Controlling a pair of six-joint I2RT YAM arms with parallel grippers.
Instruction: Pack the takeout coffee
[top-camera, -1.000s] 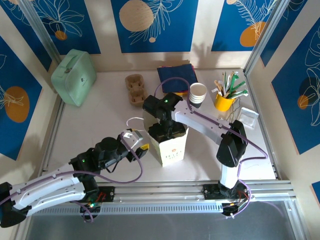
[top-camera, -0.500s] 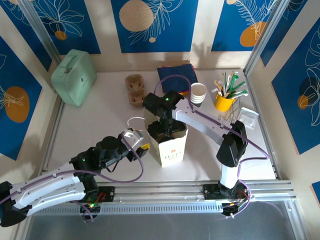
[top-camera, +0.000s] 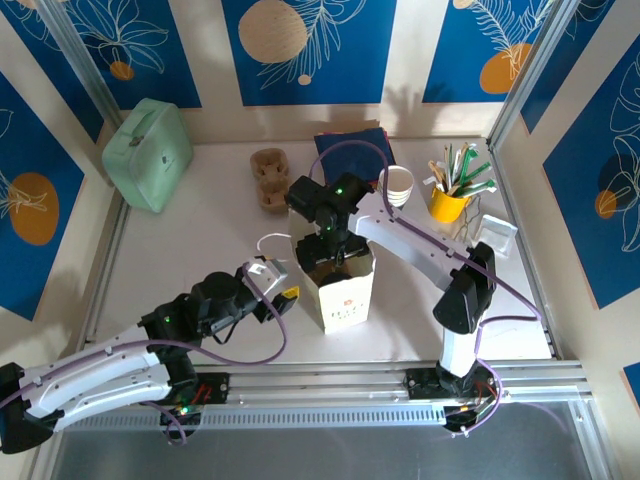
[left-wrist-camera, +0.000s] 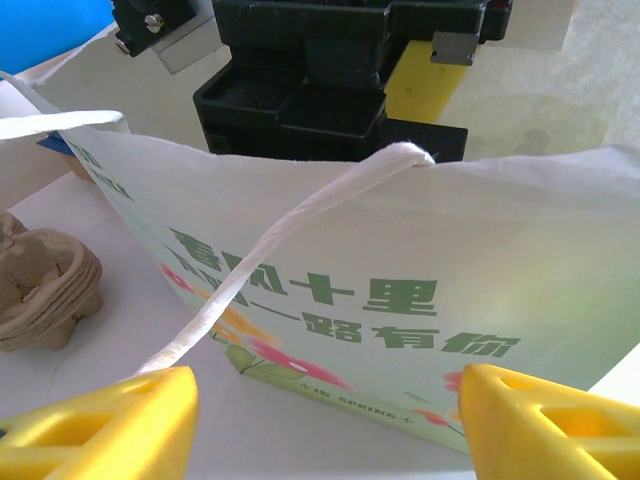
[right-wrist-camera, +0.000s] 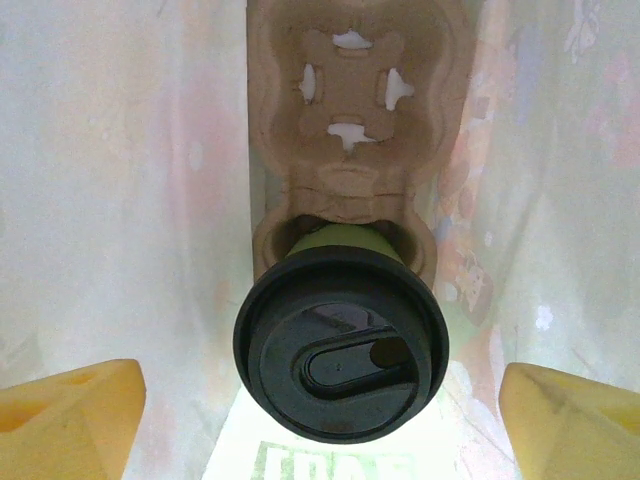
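Coffee cup (right-wrist-camera: 340, 345) in carrier (right-wrist-camera: 352, 140) inside bag (left-wrist-camera: 420, 235), left fingers (left-wrist-camera: 110, 418) apart, right fingers (right-wrist-camera: 62, 415) apart

Robot test cell: aluminium-framed table (top-camera: 200, 250), blue leaf-print wall panels (top-camera: 340, 60).

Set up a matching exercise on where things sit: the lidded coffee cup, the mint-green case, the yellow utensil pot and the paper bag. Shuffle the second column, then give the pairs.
Column one
1. takeout coffee
2. mint-green case
3. yellow utensil pot
4. paper bag

Column two
a. far right of the table
b. upright in the middle of the table
c. far left corner of the table
d. seated in a cardboard carrier inside the bag

Pairs: 1-d, 2-c, 3-a, 4-b
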